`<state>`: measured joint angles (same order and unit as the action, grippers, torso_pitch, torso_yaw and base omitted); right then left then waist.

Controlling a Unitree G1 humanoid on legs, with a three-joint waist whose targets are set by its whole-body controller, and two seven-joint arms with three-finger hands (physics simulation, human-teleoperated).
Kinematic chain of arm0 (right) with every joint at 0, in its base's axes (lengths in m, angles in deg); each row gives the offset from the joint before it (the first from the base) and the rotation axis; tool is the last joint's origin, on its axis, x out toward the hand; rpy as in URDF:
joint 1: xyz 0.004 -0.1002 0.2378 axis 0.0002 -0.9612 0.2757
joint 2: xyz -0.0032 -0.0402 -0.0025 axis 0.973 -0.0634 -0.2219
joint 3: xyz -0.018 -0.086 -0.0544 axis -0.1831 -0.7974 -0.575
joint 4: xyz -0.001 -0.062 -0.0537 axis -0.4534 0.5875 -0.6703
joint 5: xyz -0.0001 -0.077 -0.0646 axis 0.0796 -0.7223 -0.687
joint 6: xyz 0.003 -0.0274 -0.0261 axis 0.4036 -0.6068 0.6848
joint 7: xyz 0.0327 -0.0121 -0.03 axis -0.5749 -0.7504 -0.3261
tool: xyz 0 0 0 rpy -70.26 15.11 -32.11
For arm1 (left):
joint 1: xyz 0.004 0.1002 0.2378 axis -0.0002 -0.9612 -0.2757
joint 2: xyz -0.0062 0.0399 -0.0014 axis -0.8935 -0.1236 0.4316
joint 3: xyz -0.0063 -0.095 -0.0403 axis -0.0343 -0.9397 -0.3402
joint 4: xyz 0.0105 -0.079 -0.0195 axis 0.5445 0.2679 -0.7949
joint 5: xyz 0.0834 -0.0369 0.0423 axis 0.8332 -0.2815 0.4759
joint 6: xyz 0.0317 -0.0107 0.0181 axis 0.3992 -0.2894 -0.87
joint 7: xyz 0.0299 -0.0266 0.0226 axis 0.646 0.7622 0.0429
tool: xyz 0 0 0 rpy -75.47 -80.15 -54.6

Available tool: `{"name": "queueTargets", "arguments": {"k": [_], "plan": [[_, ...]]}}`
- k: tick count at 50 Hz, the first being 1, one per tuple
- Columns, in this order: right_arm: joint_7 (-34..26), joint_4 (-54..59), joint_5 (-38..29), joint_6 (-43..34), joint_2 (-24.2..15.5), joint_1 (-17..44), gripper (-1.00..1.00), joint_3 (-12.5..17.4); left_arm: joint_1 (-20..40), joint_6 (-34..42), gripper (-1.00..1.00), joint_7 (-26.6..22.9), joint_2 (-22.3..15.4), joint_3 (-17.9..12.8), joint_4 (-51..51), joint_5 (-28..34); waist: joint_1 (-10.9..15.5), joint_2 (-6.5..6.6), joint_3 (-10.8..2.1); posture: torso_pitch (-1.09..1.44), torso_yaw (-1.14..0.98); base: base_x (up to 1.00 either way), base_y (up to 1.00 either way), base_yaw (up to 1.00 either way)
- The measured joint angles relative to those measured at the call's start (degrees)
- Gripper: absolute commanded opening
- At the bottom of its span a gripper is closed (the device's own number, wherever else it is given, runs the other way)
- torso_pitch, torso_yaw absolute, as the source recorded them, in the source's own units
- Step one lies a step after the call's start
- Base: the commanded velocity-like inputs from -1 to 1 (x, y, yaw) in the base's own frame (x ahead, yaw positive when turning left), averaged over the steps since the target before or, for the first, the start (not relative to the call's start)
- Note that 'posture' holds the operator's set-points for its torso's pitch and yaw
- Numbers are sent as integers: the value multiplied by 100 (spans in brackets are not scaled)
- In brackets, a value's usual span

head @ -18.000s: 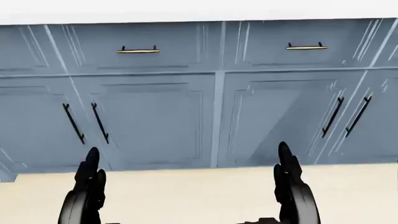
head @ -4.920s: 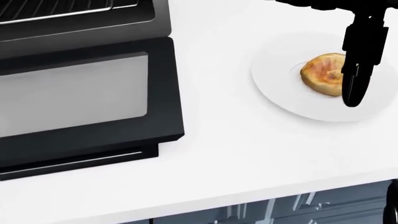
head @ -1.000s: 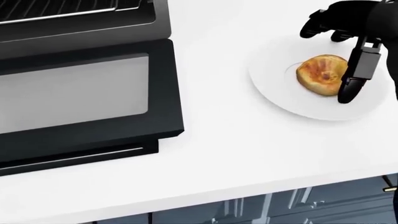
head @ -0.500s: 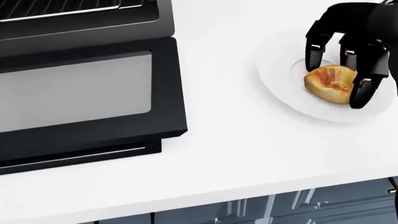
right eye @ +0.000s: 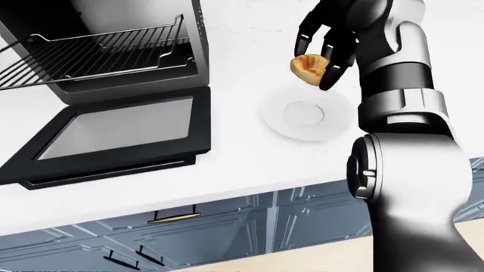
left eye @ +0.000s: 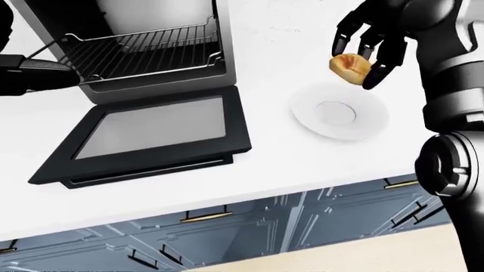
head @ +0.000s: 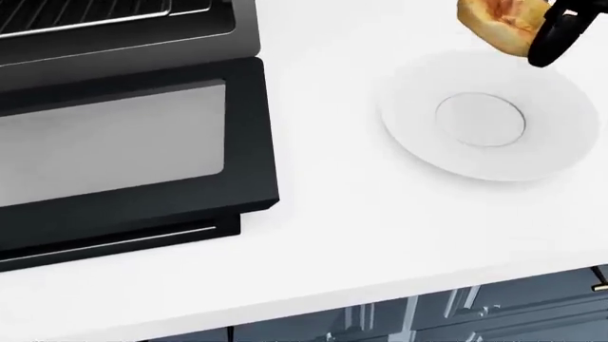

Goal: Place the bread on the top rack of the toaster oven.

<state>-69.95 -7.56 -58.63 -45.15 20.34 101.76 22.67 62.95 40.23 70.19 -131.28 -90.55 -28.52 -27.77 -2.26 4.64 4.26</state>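
— What is the right hand [left eye: 366, 48] doing?

— Its dark fingers [right eye: 331, 72] are curled round the bread [left eye: 350, 67], pinching it from above and from the side. The bread, a golden roll, hangs in that grip clear of the plate [left eye: 340, 111], up and slightly right of the plate's middle in the left-eye view. In the head view only one fingertip and the bread show at the top right corner.

— And the plate itself?

— White, round, with nothing on it, lying flat on the white table [left eye: 272, 170] just below the held bread.

— Where is the toaster oven?

— To the left of the plate in every view, well apart from the hand. The toaster oven [left eye: 219, 39] stands with its door [left eye: 151, 139] dropped flat onto the table, glass pane facing up. A wire rack [left eye: 143, 54] shows inside the opening, pulled partly out over the door's hinge edge. I cannot tell from these views whether another rack sits above or below it.

— The left hand?

— A dark shape [left eye: 30, 76] enters at the left edge of the left-eye view, just beside the rack's corner. Its fingers are cut off, so I cannot tell whether they are spread or pressed together.

— Anything under the table?

— Blue-grey cabinet fronts [right eye: 227, 232] with brass and black handles, and pale floor at the bottom right.
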Motion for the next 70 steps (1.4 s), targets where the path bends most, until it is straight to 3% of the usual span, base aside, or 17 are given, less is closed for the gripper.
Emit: {"name": "queueTargets", "arguments": {"k": [17,28,41,50,62,70], "plan": [[24,296,620,-815,207,1502,-92,9,-80,-50,100,-12,-79,-117,59,-63,-25,40,49,0,0,0,0,0],[-40,213,915,-1283,571,2235,-91,0,-87,-97,100,62,-157,-101,71,-196,-53,91,89,0,0,0,0,0],[2,-486,1572,-2433,1585,2709,-91,-56,-123,-164,100,90,-281,-153,128,-345,-81,146,128,0,0,0,0,0],[42,-1141,1806,-2934,2016,2528,-92,-283,-192,-242,100,84,-310,-148,171,-375,-99,159,134,0,0,0,0,0],[-208,-2138,1645,-3374,2537,2140,-91,-587,-289,-290,100,149,-506,-309,238,-590,-128,183,133,0,0,0,0,0],[-175,-2093,1470,-3530,2900,2205,-91,-602,-369,-434,100,209,-558,-277,236,-693,-139,230,147,0,0,0,0,0]]}}
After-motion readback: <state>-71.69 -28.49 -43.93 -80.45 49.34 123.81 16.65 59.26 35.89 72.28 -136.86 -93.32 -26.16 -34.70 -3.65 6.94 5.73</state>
